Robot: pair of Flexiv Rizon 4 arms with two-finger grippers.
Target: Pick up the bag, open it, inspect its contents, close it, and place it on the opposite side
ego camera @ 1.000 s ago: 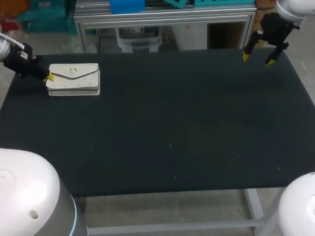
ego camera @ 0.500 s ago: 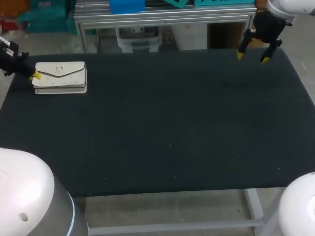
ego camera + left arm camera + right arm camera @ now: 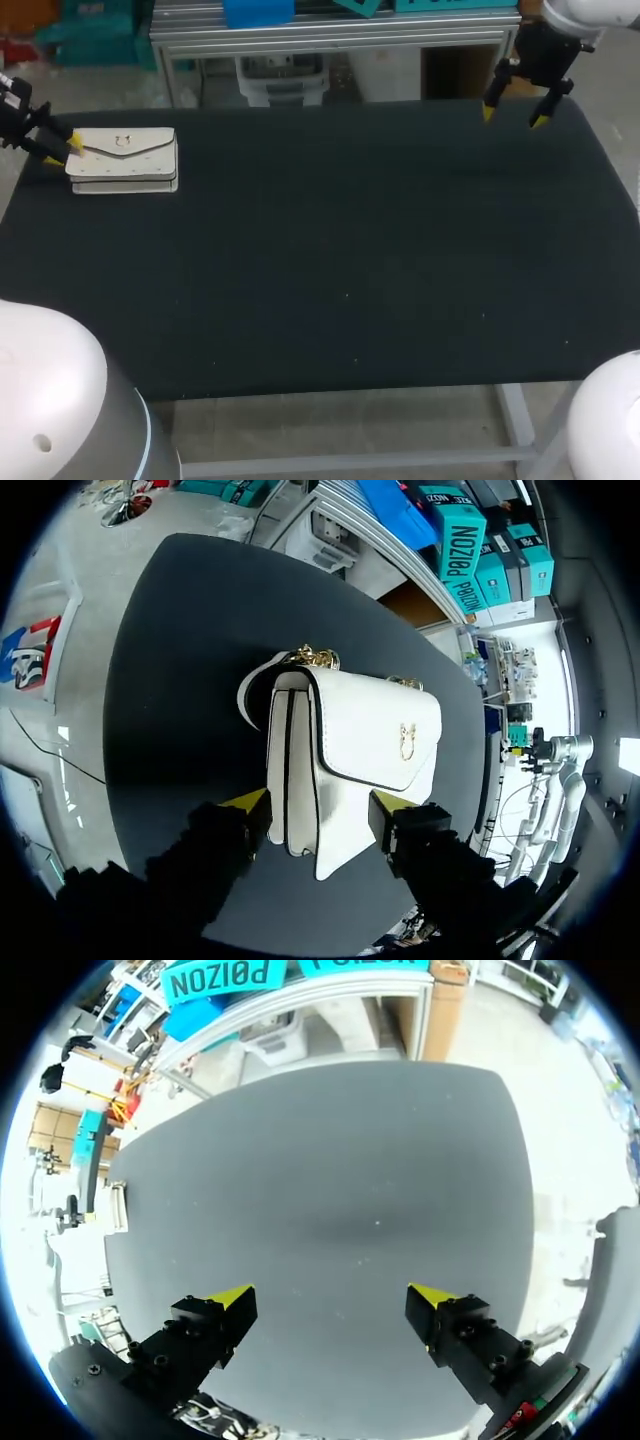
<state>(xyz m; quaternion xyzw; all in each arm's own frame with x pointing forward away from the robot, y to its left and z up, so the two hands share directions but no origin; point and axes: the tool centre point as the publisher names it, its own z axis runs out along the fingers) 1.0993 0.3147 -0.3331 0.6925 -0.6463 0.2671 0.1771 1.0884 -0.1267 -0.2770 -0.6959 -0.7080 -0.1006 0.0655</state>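
The white bag (image 3: 123, 158) lies flap-closed near the table's (image 3: 350, 250) far left edge, its end between the spread fingers of the left gripper (image 3: 62, 152), seemingly placed to grasp or free it, while the right gripper (image 3: 513, 111) hovers open far right

bag (image 3: 123, 158) far-left on table (image 3: 340, 250) | left pincer (image 3: 62, 150) open at its end

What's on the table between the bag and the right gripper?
Nothing: in the head view only bare black table lies between the bag at the left gripper and the right gripper over the far right corner.
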